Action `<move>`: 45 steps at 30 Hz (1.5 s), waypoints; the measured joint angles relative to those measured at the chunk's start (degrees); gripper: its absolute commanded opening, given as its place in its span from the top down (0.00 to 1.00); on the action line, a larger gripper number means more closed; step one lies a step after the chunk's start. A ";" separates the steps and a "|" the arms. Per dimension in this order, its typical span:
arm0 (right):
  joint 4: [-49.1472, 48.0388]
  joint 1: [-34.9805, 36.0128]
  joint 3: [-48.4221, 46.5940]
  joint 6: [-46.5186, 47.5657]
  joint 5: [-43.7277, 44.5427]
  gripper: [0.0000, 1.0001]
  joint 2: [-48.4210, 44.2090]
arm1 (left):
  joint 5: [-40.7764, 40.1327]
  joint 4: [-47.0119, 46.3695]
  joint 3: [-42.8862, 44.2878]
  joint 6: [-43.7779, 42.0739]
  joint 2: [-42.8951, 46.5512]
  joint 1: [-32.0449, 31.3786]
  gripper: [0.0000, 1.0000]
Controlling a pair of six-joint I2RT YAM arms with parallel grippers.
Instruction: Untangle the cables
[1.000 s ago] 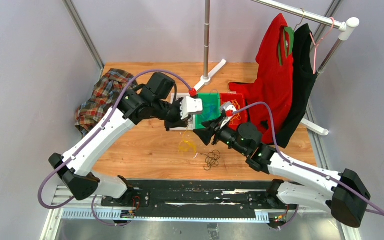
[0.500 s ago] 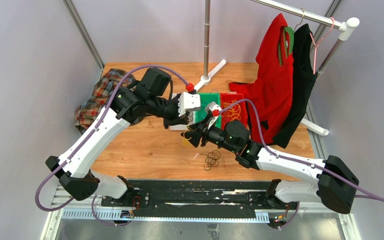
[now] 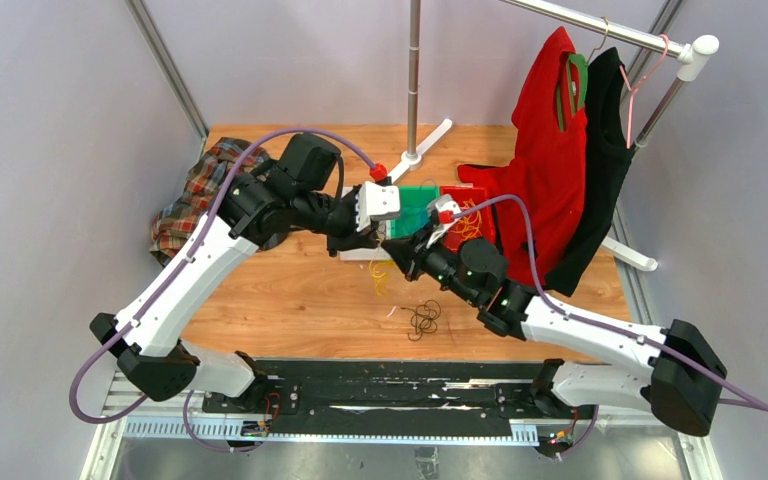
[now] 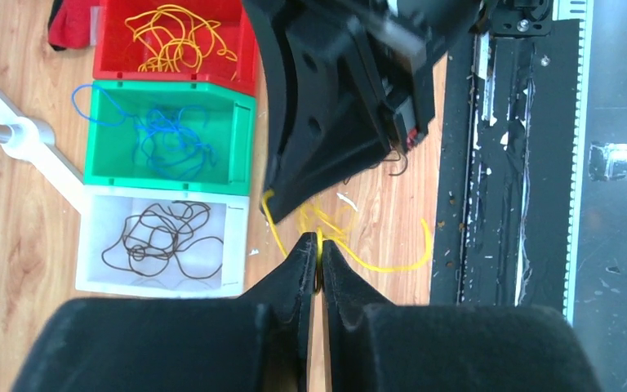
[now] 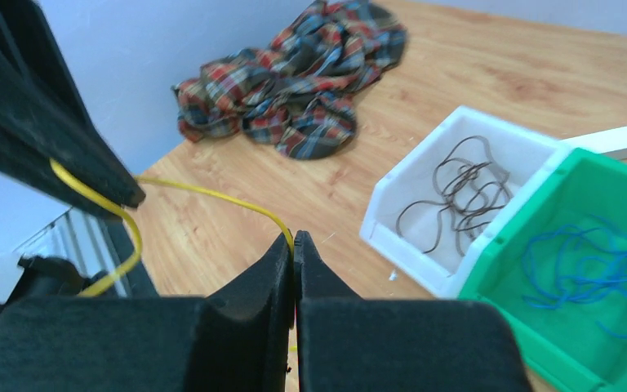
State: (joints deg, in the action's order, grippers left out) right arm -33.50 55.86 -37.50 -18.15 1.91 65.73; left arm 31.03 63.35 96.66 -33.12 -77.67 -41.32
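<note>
A yellow cable (image 4: 375, 265) is pinched in my left gripper (image 4: 318, 245), which is shut on it above the table. My right gripper (image 5: 294, 241) is shut on another part of the same yellow strand (image 5: 212, 193), close beside the left fingers (image 5: 49, 122). From above, both grippers meet in front of the bins, left (image 3: 368, 238) and right (image 3: 396, 250), with the yellow cable (image 3: 380, 280) dangling below them. A small tangle of black cable (image 3: 423, 320) lies on the wood nearer the arm bases.
Three bins stand in a row: a red one (image 4: 171, 77) with yellow cables, a green one (image 4: 241, 135) with blue cables, a white one (image 4: 237, 245) with black cables. A plaid cloth (image 3: 200, 195) lies far left. A rack pole base (image 3: 420, 155) and hanging clothes (image 3: 560, 150) stand behind.
My right gripper stayed close to the left gripper and its jaws closed on the yellow cable. The yellow cable now hangs higher off the table.
</note>
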 measured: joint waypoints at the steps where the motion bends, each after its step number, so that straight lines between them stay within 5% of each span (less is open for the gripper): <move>1: 1.01 -0.26 -0.44 0.13 1.01 0.99 -0.92 | -0.09 -0.02 -0.04 0.02 0.00 0.00 0.73; 3: 2.89 -1.49 -1.44 0.31 2.49 0.99 -2.51 | -0.24 -0.42 -0.70 0.26 0.07 0.00 0.28; 6: 6.84 -5.07 -4.00 1.49 5.25 1.00 -4.26 | -0.79 -1.49 -3.28 0.92 0.37 0.00 0.01; 20: 19.19 -23.19 -15.78 11.69 22.34 0.99 6.88 | -7.30 -5.40 -9.14 4.57 2.97 0.00 0.02; 34: 20.13 -27.17 -22.82 14.45 28.57 0.99 26.69 | -11.19 -6.08 -9.14 6.23 3.15 0.00 0.02; 45: 35.82 -28.85 -33.35 14.16 28.06 0.94 40.70 | -12.24 -6.23 -9.14 6.12 3.19 0.00 0.02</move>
State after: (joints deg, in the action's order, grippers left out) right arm 2.33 27.00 -70.85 -3.99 29.98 106.43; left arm 18.79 57.12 87.53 -27.00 -74.48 -41.32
